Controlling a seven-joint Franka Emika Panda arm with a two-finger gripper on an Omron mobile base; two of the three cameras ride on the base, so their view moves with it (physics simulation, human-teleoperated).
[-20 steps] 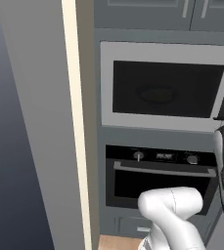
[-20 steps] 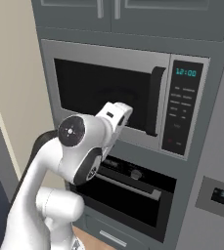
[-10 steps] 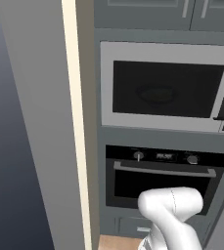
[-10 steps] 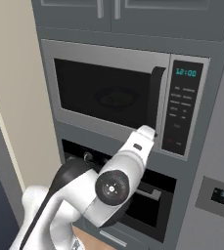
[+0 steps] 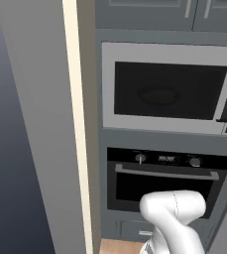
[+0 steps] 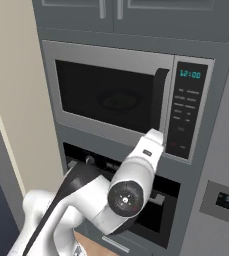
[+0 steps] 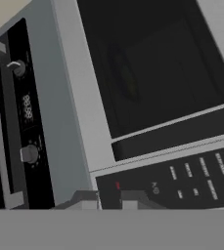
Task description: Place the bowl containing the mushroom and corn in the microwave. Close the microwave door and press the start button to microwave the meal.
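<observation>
The microwave [image 5: 110, 89] sits in the cabinet wall with the microwave door [image 6: 106, 95] shut, its curved black handle [image 6: 159, 97] beside the control panel [image 6: 188, 112]. Through the dark window the bowl [image 6: 118, 101] shows faintly on the turntable, and a dim green smudge of the corn [image 7: 128, 80] appears in the hand view. The mushroom is hidden. My hand [image 6: 153, 140] points at the lower part of the panel. My gripper [image 7: 109, 200] hangs just in front of the panel with the tips drawn close together, right below a small red mark [image 7: 117, 185]. Nothing is held.
A black oven [image 5: 164, 181] with knobs [image 7: 29, 154] and a silver bar handle sits under the microwave. Grey upper cabinets [image 5: 184, 10] run above it. A pale wall panel [image 5: 73, 124] stands to the left. My own arm [image 6: 121, 195] blocks the oven front.
The arm has swung from in front of the microwave door down and right toward the control panel. The fingers have closed from wide open to nearly touching. The base has not moved.
</observation>
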